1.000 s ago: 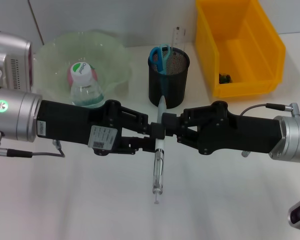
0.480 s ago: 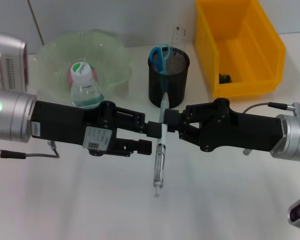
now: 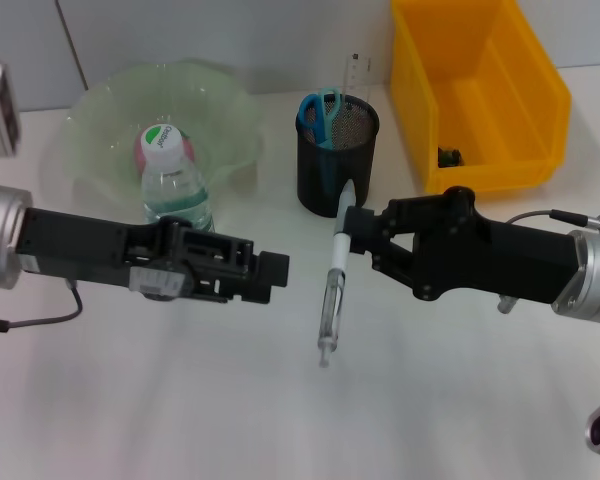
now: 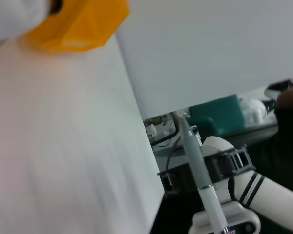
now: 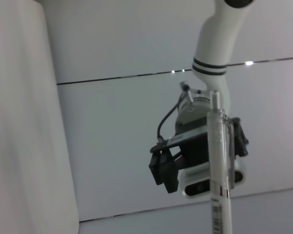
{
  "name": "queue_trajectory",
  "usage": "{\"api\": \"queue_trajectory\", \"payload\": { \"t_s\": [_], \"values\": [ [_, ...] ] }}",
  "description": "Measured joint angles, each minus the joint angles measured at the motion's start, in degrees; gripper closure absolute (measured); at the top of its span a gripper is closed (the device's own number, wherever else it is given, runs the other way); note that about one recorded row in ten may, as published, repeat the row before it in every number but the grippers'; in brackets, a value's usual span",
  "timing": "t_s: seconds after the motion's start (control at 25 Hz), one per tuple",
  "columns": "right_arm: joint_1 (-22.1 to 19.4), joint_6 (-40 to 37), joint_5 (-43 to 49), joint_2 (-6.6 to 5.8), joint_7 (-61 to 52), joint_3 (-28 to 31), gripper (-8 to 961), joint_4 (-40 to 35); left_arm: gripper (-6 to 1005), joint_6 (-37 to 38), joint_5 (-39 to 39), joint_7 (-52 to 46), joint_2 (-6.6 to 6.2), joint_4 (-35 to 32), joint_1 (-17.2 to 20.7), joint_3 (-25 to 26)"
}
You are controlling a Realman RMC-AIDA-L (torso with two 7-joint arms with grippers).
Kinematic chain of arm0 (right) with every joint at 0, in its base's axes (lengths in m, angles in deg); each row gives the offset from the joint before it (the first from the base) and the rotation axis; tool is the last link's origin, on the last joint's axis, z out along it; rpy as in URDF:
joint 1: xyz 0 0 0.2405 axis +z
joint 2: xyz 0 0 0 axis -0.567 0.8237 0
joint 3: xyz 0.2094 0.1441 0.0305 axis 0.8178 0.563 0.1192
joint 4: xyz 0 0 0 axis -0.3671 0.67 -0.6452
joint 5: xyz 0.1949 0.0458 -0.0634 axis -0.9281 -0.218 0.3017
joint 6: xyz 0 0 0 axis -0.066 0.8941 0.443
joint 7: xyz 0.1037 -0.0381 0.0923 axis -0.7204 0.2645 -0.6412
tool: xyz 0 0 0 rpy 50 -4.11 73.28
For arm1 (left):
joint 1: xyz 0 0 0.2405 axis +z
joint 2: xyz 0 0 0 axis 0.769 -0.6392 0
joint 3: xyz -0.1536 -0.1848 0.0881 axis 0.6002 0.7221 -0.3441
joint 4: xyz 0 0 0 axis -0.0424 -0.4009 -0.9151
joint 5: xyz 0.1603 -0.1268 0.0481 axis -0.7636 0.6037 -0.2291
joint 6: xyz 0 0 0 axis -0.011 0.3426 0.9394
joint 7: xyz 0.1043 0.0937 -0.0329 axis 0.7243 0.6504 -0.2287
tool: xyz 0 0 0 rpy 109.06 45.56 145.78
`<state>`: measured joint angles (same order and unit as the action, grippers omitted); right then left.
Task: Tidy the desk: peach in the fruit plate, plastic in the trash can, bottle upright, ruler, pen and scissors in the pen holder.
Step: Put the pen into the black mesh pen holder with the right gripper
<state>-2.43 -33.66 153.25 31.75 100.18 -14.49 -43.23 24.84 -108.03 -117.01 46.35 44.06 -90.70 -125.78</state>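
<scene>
Bright even overhead light, soft faint shadows, left wrist view motion-blurred

The head camera looks steeply down on the desk (image 3: 180, 400) from close above. Both wrist cameras look sideways across the desk; all three views share the pen (image 3: 332, 295) (image 4: 200, 170) (image 5: 219, 161).

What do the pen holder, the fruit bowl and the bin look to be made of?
The pen holder looks like black metal mesh: fine holes show the scissors through its wall. The fruit bowl seems pale green translucent glass or plastic, with a wavy rim; which one is unclear. The bin looks like glossy yellow moulded plastic, with thick smooth walls.
</scene>
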Motion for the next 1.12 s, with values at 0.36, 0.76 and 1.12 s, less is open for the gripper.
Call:
{"api": "queue_trajectory", "payload": {
  "t_s": [0.36,0.76,1.12],
  "values": [
    [-1.85,-0.20,-0.01,0.32,-6.15,1.16,809,-0.55,424,2.04,4.87,22.29,0.24,-3.87,3.46,0.33],
    [-3.60,-1.86,0.00,0.31,-16.52,8.16,807,-1.59,393,1.61,7.65,35.13,0.37,-5.04,6.45,5.12],
    [-3.11,-3.58,0.00,0.81,-40.87,20.05,805,-3.80,140,0.02,7.71,50.54,2.42,-6.08,9.45,4.33]
  ]
}}
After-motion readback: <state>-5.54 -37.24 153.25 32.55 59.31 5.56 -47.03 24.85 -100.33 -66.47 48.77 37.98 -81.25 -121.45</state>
